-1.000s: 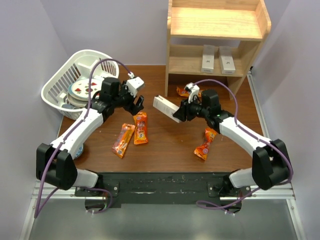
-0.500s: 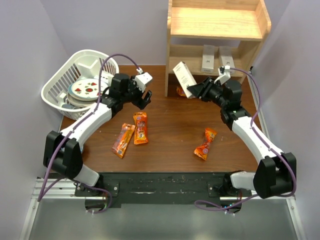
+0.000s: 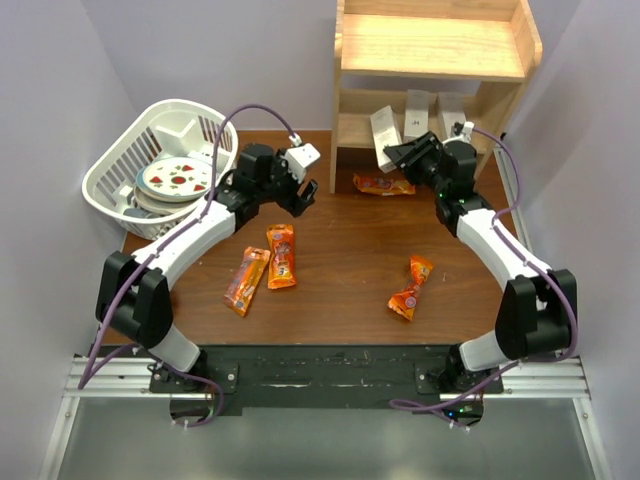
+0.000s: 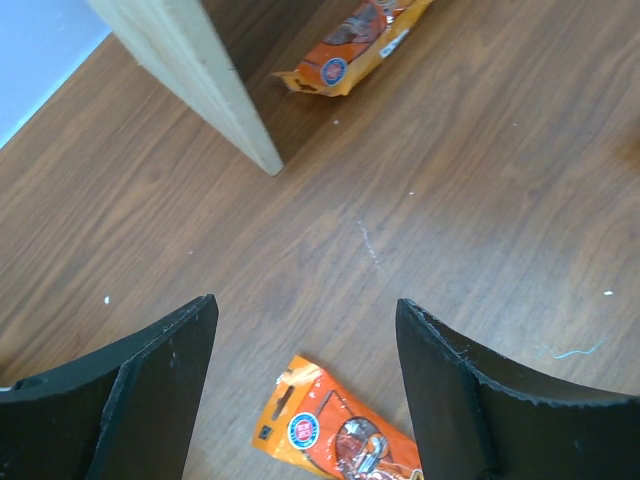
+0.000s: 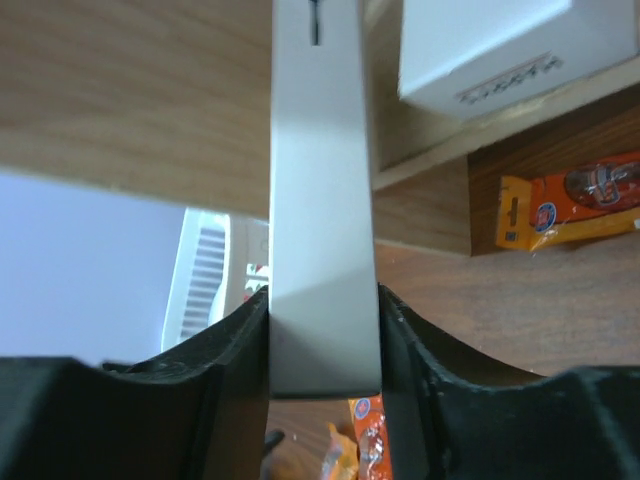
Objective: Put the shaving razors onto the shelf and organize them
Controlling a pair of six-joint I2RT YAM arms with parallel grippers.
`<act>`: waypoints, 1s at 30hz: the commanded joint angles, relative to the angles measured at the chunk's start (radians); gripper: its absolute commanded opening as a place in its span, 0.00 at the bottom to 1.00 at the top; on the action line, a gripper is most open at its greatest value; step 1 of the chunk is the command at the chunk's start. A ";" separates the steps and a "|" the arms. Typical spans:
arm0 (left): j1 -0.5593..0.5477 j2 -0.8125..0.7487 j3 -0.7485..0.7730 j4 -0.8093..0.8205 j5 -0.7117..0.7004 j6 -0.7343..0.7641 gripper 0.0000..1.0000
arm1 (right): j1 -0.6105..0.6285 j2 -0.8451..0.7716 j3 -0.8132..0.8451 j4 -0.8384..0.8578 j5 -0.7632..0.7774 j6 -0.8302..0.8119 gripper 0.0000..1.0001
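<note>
Holding third razor box (image 3: pixel 382 135) in right gripper (image 3: pixel 398 152), clenched on it. Confirmed from the right wrist view: fingers (image 5: pixel 235 345) pressed flat against both broad faces, low on the box. Hanging in the air at the front of the shelf (image 3: pixel 430 45), level with the lower tier, toward its left end, tilted rather than plumb. Not yet set down.

Reads as flat, oblong, white cardboard with a smooth face and a small dark mark near the far end. Probably light and stiff enough for this pinch, but likely to topple if released on a narrow edge.

Counting two razor boxes (image 3: pixel 417 115) already on the lower tier, side by side, right of centre. Cannot tell whether standing or lying.

By judgement about two thirds done. Left to do: slide the last one in, release, maybe square up the row. Looks like enough free room on the tier left of the pair.

Left gripper (image 4: pixel 305 330) spread wide, grasping nothing, hovering over bare table (image 3: pixel 340 230) just near-left of the shelf's left side panel.

Further out: four orange snack packets (image 3: pixel 281 256), one of them under the shelf just near the held box. White basket (image 3: pixel 110 175) with a plate (image 3: pixel 175 178) at far left. None of it task-relevant.
</note>
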 commanded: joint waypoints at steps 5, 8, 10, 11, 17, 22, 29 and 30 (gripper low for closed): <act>-0.038 -0.001 -0.001 0.062 0.029 -0.010 0.77 | -0.001 0.098 0.161 -0.049 0.080 0.114 0.59; -0.040 0.004 -0.005 0.069 0.032 -0.017 0.77 | 0.008 0.124 0.189 -0.092 0.089 0.134 0.58; -0.040 0.007 -0.005 0.071 0.037 -0.020 0.77 | 0.015 0.136 0.198 -0.130 0.096 0.148 0.58; -0.040 0.005 -0.005 0.071 0.040 -0.023 0.77 | 0.022 0.141 0.204 -0.139 0.094 0.149 0.58; -0.040 -0.003 -0.022 0.082 0.053 -0.039 0.77 | 0.039 0.153 0.210 -0.149 0.091 0.139 0.45; -0.044 -0.006 -0.033 0.091 0.066 -0.051 0.77 | 0.053 0.162 0.236 -0.165 0.106 0.163 0.47; -0.046 -0.001 -0.028 0.089 0.066 -0.048 0.77 | 0.062 0.204 0.278 -0.143 0.086 0.155 0.45; -0.046 -0.001 -0.030 0.089 0.066 -0.048 0.77 | 0.065 0.208 0.281 -0.123 0.076 0.143 0.45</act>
